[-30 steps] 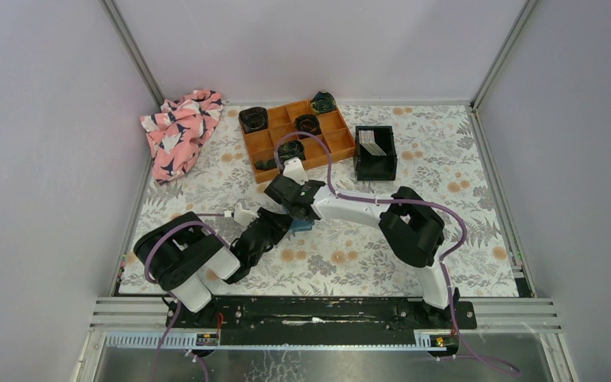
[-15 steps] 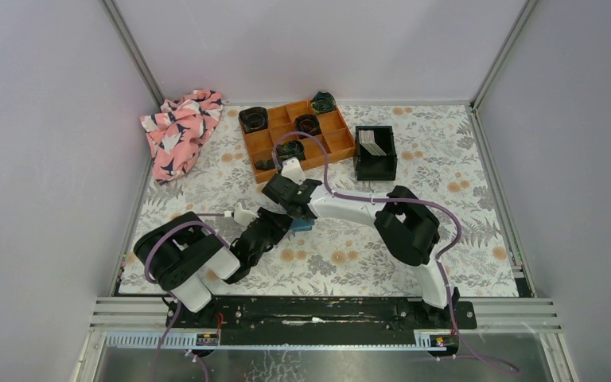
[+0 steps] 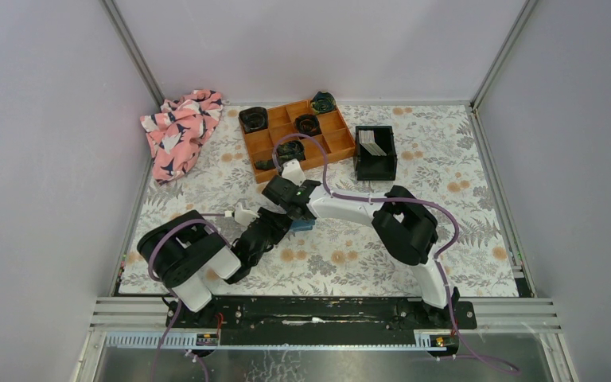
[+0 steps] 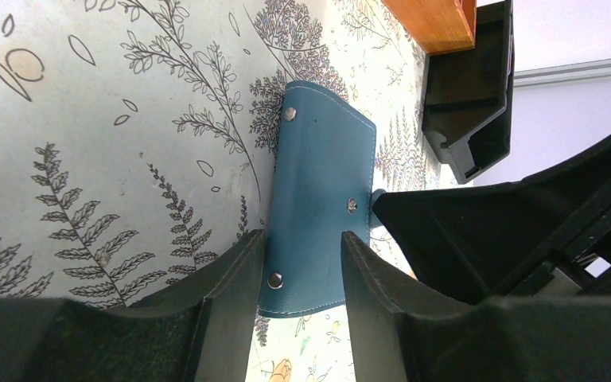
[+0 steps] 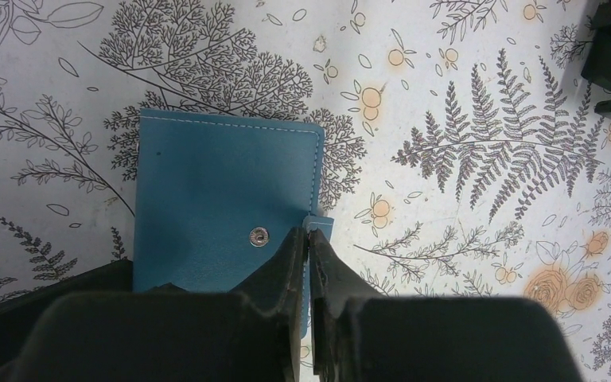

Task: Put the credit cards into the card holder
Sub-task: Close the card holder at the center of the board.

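Note:
The teal-blue card holder (image 3: pixel 304 226) lies closed and flat on the floral table, between the two grippers. In the left wrist view my left gripper (image 4: pixel 304 267) has one finger beside the left edge of the card holder (image 4: pixel 318 191) and the other over its top face, at its near end. My right gripper (image 5: pixel 309 235) is pinched shut on a small teal tab at the right edge of the card holder (image 5: pixel 207 191). The pale credit cards (image 3: pixel 371 142) lie in the black square bin (image 3: pixel 375 165) at the back right, far from both grippers.
An orange compartment tray (image 3: pixel 336 142) holding dark rolled items stands behind the grippers, left of the bin. A pink patterned cloth (image 3: pixel 181 127) lies at the back left. Grey walls close in the table on three sides.
The right arm's elbow and wrist have shifted slightly to the left. The card holder and the left gripper have stayed where they were.

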